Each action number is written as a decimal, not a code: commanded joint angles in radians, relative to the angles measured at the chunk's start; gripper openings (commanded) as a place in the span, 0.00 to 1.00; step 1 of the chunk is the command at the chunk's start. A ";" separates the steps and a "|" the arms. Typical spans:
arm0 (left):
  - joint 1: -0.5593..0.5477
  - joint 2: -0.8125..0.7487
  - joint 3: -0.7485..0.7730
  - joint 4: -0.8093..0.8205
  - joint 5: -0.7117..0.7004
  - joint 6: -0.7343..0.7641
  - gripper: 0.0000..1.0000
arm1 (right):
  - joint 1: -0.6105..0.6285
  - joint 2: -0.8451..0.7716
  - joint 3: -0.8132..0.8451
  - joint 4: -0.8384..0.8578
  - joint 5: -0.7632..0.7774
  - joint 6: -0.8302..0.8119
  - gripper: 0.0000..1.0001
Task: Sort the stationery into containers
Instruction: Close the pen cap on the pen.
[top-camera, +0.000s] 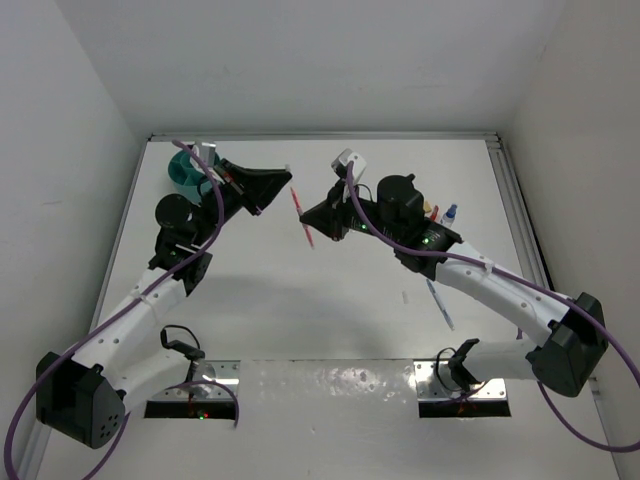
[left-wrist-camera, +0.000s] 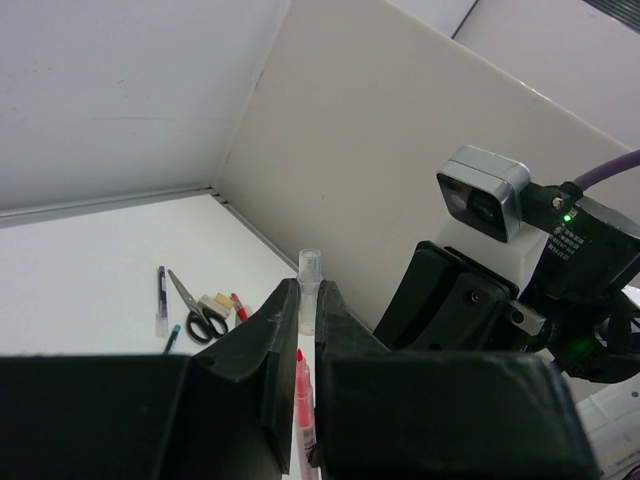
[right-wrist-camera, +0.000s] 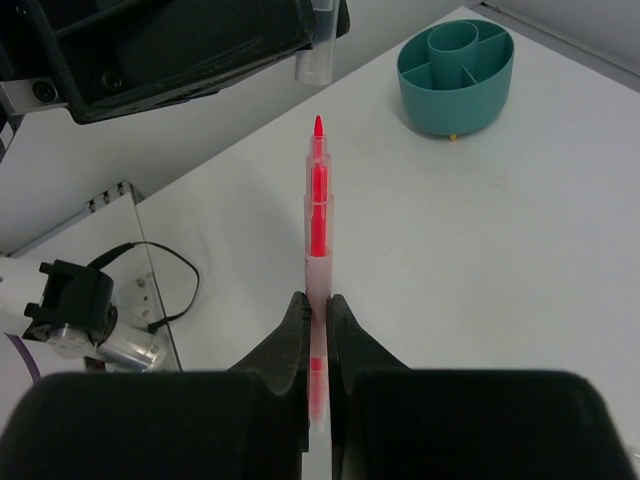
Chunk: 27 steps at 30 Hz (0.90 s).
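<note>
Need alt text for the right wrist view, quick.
The right claw grips an uncapped red pen, tip pointing away. Above it the left claw holds a clear cap; a teal organiser stands at upper right.

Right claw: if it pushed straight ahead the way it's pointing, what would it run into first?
Probably the left arm, ahead of the thin red pen gripped by the right claw. The gap between them is hard to judge.
</note>
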 joint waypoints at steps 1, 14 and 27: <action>0.004 -0.023 -0.006 0.034 -0.006 -0.008 0.00 | 0.009 -0.018 0.024 0.052 -0.013 -0.014 0.00; -0.002 -0.026 -0.036 0.028 -0.025 -0.002 0.00 | 0.009 -0.011 0.056 0.041 -0.001 -0.041 0.00; -0.005 -0.023 -0.020 0.060 -0.023 0.040 0.00 | 0.008 -0.005 0.074 -0.004 0.021 -0.079 0.00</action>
